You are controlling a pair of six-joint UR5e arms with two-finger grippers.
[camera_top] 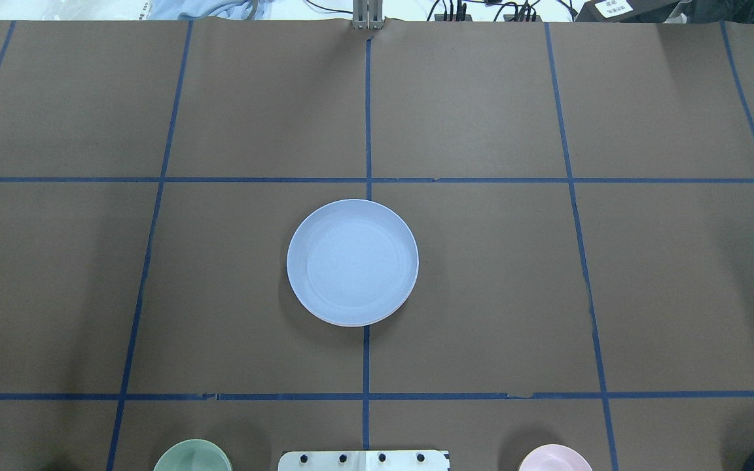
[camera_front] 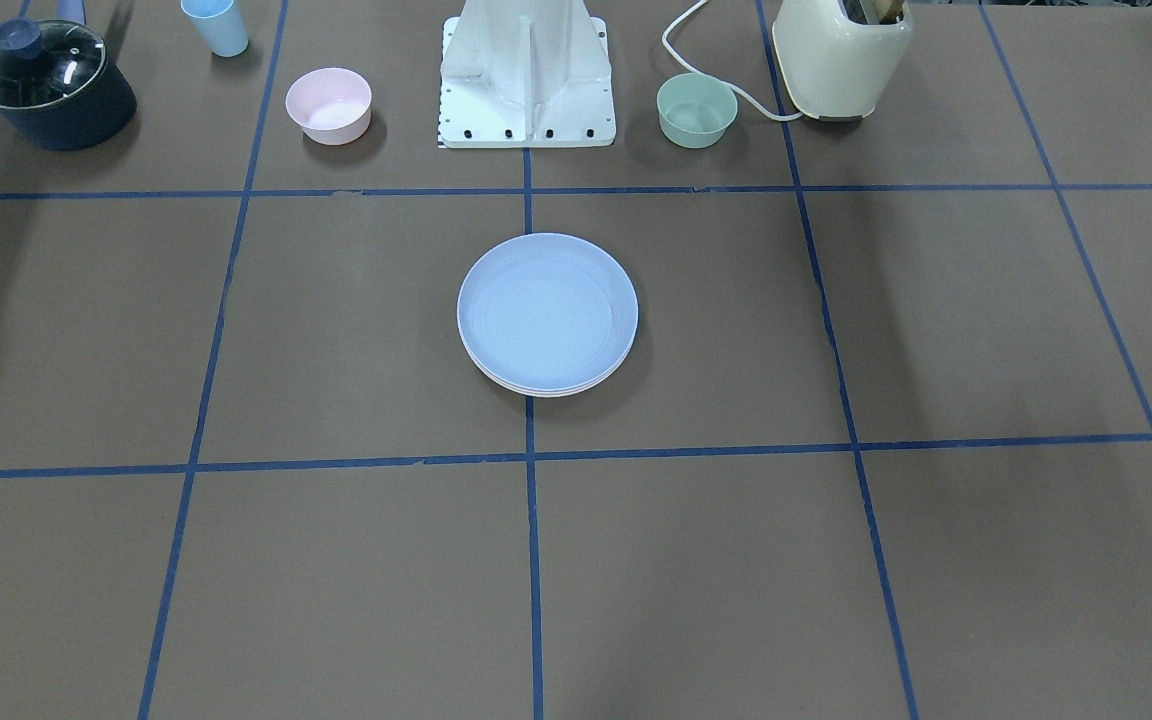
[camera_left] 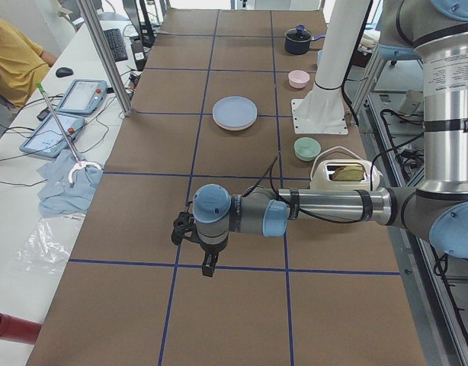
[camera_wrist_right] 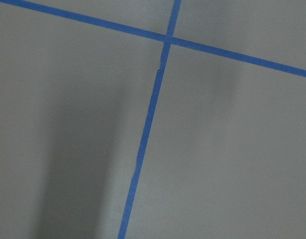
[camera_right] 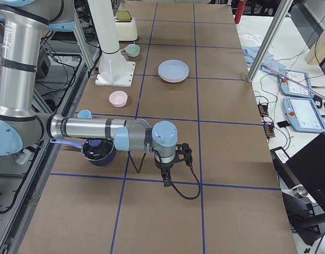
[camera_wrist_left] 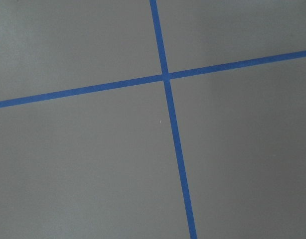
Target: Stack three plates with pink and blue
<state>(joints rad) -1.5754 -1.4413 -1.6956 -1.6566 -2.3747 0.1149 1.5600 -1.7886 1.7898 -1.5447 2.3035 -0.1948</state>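
Observation:
The light blue plate (camera_front: 547,312) lies on top of a stack at the table's middle, also in the overhead view (camera_top: 352,261). Pale rims of plates under it show at its edge (camera_front: 548,391); their colours are hard to tell apart. The stack shows small in both side views (camera_left: 235,113) (camera_right: 173,70). My left gripper (camera_left: 207,267) hangs over the bare table far from the stack, seen only from the side, so I cannot tell whether it is open. The same holds for my right gripper (camera_right: 165,180).
Near the robot base (camera_front: 527,80) stand a small pink bowl (camera_front: 329,105), a small green bowl (camera_front: 697,110), a cream toaster (camera_front: 841,55), a light blue cup (camera_front: 216,25) and a dark lidded pot (camera_front: 54,85). An operator (camera_left: 13,57) sits by the table's side.

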